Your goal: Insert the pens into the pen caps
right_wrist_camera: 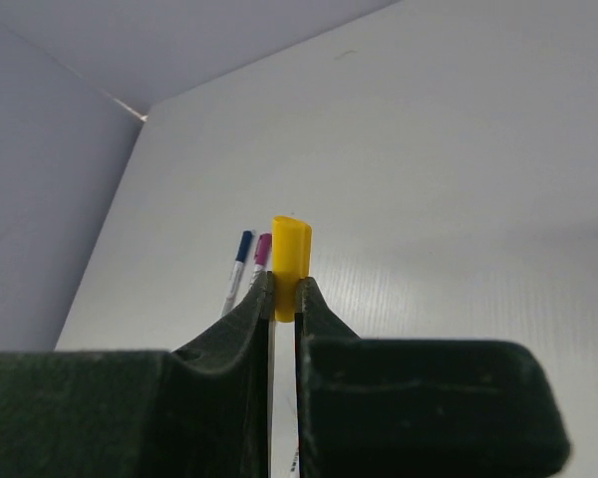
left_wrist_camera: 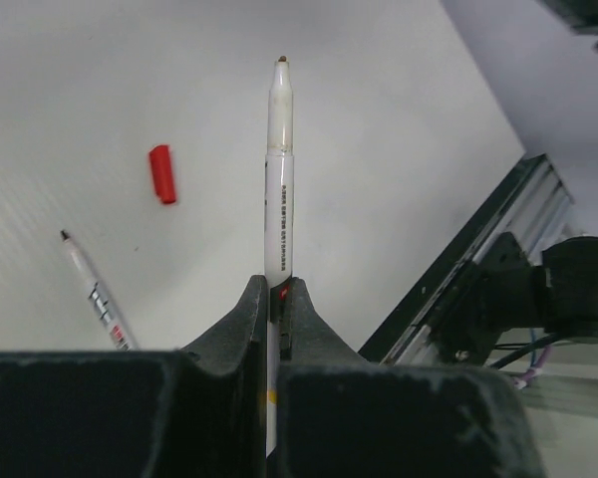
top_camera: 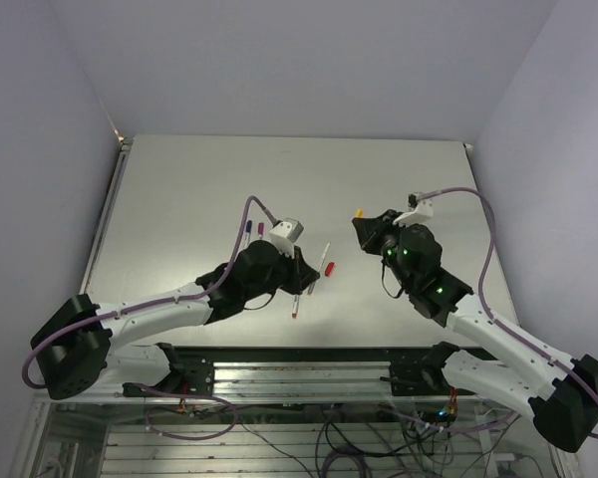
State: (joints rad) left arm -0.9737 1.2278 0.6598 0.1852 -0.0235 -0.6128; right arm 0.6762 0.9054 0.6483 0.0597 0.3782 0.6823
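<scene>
Looking through the left wrist camera, I see the left gripper [left_wrist_camera: 276,291] closed to a narrow slit on the held pen [left_wrist_camera: 279,169]; the fingers pinch its pale barrel low down, and the rest stands straight out past the fingertips, with a small brownish-red tip bare at the end. Left of it in that view a red cap [left_wrist_camera: 160,173] lies on the table [top_camera: 179,189], apart from the held pen; nearer the camera and further left lies a loose pen [left_wrist_camera: 95,294], uncapped, with a dark tip. The metal rail [left_wrist_camera: 458,269] at the table's near edge runs slantwise along the right of that view.

From above, both grippers sit around the middle of the table, left one on the left, right one on the right, well apart from each other. The right gripper [right_wrist_camera: 282,291] is clamped narrow on the yellow cap [right_wrist_camera: 290,254], which stands upright between the fingertips with most of its length above them. Behind it, toward the far left of the table, lies a blue-capped pen [right_wrist_camera: 237,271] with a magenta cap [right_wrist_camera: 263,247] just beside it; I cannot tell whether the magenta cap sits on a barrel, since the finger hides that part.
</scene>
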